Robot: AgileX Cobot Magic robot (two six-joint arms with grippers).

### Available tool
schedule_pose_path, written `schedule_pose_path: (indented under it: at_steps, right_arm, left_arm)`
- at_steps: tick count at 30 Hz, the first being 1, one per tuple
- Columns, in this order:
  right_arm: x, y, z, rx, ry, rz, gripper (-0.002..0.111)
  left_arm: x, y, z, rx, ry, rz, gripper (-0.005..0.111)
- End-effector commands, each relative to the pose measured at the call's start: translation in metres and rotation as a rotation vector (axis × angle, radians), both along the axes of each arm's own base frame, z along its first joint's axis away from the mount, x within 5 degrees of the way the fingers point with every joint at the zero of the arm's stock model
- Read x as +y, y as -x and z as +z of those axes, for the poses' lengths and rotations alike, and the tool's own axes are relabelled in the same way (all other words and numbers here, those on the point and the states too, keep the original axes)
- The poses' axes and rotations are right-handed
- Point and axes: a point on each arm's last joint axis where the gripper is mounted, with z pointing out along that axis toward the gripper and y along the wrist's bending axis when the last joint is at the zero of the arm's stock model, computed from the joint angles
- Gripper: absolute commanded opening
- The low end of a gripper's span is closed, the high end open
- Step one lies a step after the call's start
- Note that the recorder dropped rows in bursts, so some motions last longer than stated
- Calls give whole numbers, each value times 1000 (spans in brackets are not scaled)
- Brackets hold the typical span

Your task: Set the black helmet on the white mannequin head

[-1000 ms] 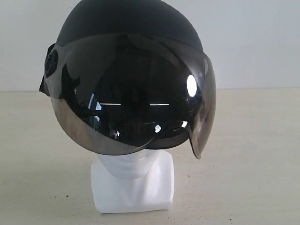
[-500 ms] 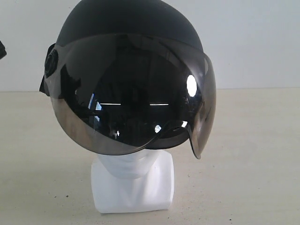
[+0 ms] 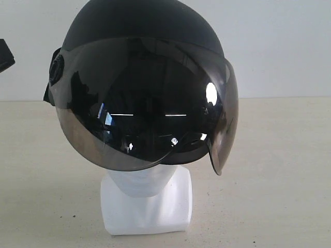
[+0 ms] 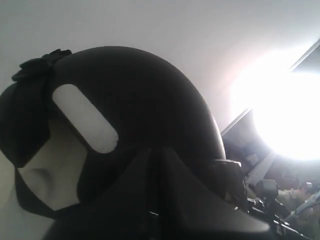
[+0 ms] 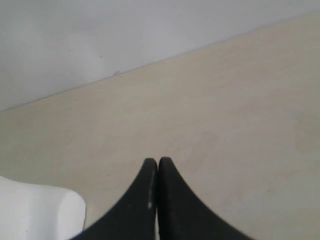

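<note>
Black helmet point(image 3: 145, 26) sits on white mannequin head point(image 3: 147, 206), visor down over the face. Left gripper point(image 4: 155, 152) — jaws together — has the helmet shell just ahead of its tips; contact unclear. Right gripper point(image 5: 158, 164) — jaws together, above the table point(image 5: 235, 100) — has a corner of the white mannequin head's base beside it.

The face of the white mannequin head point(image 3: 146, 204) is hidden behind the dark visor point(image 3: 145, 108) of the black helmet point(image 3: 145, 26), and the helmet's top is cut off by the picture's edge. Left of the helmet, a small dark thing point(image 3: 4, 55) is cut off too much to tell what it is. In the left wrist view, a bright glare point(image 4: 287, 115) beside the helmet washes things out.
</note>
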Motion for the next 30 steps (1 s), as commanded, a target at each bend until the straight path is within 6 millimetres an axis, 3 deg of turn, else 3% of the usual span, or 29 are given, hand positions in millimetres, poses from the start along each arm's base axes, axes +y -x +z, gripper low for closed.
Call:
schedule_pose_path:
  at_steps: [1, 4, 9, 16, 20, 25, 30]
  right_arm:
    - [3, -6, -5, 109, -56, 9, 0]
    - [10, -12, -5, 243, -52, 78, 0]
    - [28, -37, 15, 393, -51, 292, 0]
    - [38, -90, 46, 383, -39, 379, 0]
    - [54, -116, 47, 366, -209, 477, 0]
    - [71, -126, 39, 347, -250, 540, 0]
    - [99, -120, 41, 327, -260, 604, 0]
  left_arm:
    - [-9, 10, 2, -32, -36, -56, 4]
    - [-12, 12, 6, -48, -57, -74, 4]
    - [-13, 11, 22, -73, -142, -103, 4]
    - [-12, 3, 39, -72, -211, -108, 4]
    - [-8, -13, 57, -14, -220, -117, 4]
    - [-6, -34, 48, 68, -259, -127, 4]
    - [-14, -40, 36, 107, -320, -166, 4]
